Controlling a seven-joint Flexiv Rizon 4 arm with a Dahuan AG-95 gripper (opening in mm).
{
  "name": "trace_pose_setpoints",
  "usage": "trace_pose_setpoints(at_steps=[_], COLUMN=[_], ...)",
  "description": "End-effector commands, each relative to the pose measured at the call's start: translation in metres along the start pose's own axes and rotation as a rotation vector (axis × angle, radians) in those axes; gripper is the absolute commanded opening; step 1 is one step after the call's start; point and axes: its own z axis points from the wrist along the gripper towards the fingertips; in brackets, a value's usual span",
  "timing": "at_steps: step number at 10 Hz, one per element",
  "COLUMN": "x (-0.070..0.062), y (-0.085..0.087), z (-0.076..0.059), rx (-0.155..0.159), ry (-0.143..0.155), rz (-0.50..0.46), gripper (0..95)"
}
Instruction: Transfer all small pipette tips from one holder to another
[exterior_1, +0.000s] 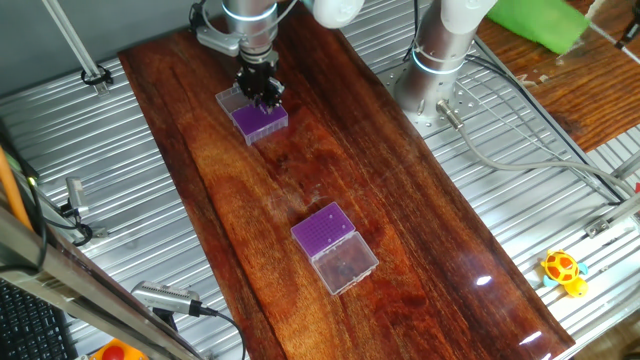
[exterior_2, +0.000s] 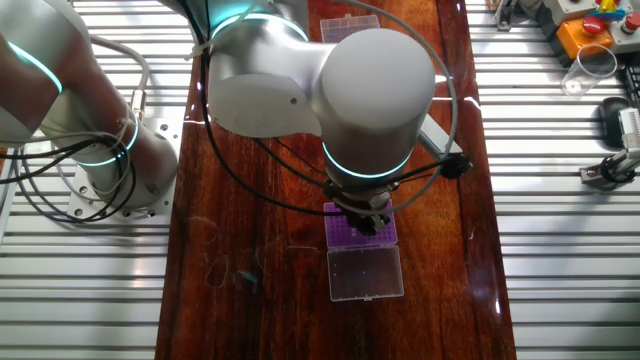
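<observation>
one fixed view is showing our gripper hanging over the far purple holder; we cannot tell whether the fingers are closed. tips are too small to see. a slight misalignment is risking jamming neighbouring tips.

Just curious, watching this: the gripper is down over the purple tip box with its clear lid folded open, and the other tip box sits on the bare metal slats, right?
Not quite. The other tip box sits on the wooden board, as one fixed view shows. The gripper is indeed over the purple tip box.

Gripper over far purple holder, second holder (lid open) nearer
</observation>
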Motion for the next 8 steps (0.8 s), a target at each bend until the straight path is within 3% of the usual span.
trace_pose_setpoints(at_steps=[1,3,4,5,6,8], x=[-0.003,-0.027,-0.05,-0.064,-0.074,-0.091], y=[0.002,0.019,0.039,0.054,0.067,0.094], z=[-0.003,-0.015,-0.025,-0.029,-0.031,-0.032], rx=[-0.006,-0.016,-0.02,-0.021,-0.021,-0.017], ry=[-0.002,0.01,0.022,0.025,0.029,0.045], rz=[0.01,0.05,0.097,0.13,0.16,0.221], gripper=[38.0,38.0,38.0,38.0,19.0,19.0])
